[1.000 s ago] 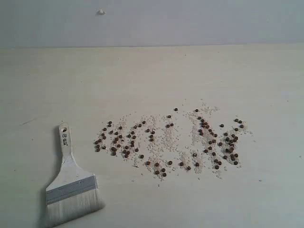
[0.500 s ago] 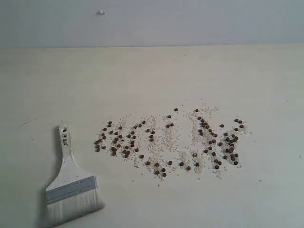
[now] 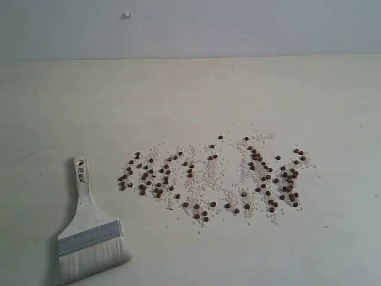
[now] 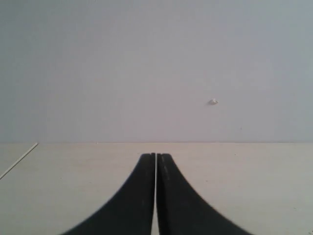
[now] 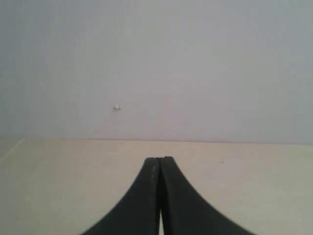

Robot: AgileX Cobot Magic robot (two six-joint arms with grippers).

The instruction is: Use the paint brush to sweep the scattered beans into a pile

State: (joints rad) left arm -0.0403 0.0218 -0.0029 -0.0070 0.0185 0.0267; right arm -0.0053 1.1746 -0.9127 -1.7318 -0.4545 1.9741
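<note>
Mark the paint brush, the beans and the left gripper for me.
paint brush [image 3: 89, 237], exterior view, on the metal ferrule.
beans [image 3: 190, 171], exterior view, on one bean mid-scatter.
left gripper [image 4: 156, 156], left wrist view, between the shut fingertips.

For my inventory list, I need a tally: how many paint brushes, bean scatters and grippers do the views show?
Paint brush: 1
Bean scatter: 1
Grippers: 2, left gripper and right gripper, fingers shut
Total: 4

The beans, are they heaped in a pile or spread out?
Spread out: the beans lie scattered in a wide band on the table among whitish grains.
</note>
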